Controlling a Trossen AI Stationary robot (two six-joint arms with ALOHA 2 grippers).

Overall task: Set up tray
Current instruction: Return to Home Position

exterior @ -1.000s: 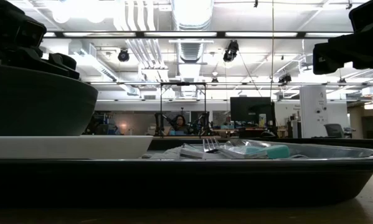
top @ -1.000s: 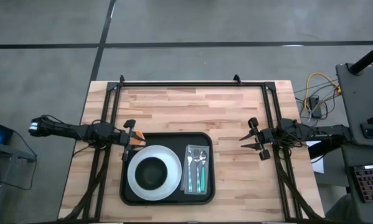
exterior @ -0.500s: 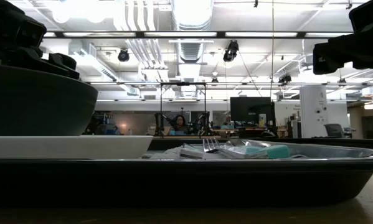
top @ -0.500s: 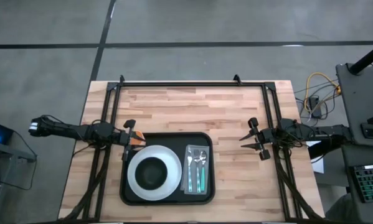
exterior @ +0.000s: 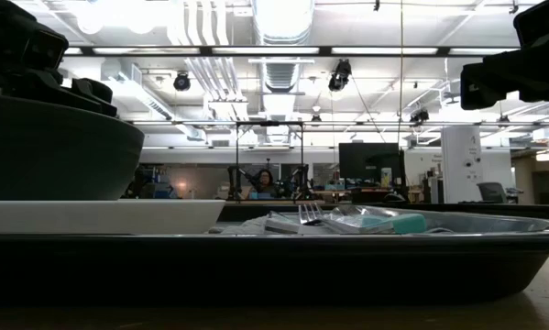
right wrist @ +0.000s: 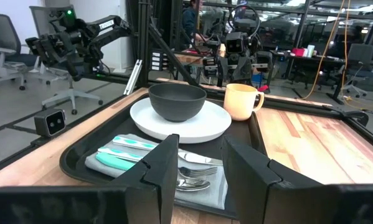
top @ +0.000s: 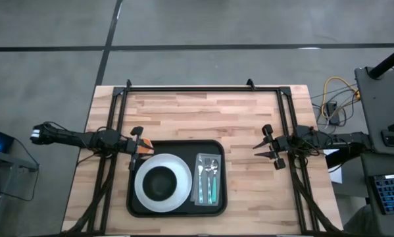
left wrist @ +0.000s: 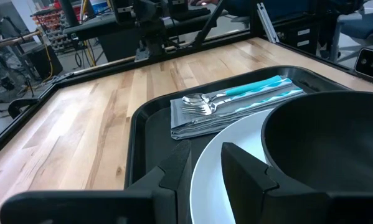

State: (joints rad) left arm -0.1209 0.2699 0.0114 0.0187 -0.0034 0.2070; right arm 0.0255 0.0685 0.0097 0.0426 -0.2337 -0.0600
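At lower centre the black tray (top: pixel 183 147) is laid with white plate (top: pixel 144 192), bowl (top: pixel 160 184) and cutlery (top: pixel 210 176); left gripper (top: pixel 137 146) and right gripper (top: pixel 268 146) are held alongside, jaws parted, empty.

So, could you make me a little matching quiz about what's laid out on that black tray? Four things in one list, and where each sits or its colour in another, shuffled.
Things:
1. dark bowl
2. green-handled cutlery
3. mug
4. white plate

Descriptions:
A. lies on the grey napkin
B. yellow, stands beside the plate
C. lies flat on the black tray, with the bowl on top
D. sits in the middle of the plate

Pairs: 1-D, 2-A, 3-B, 4-C
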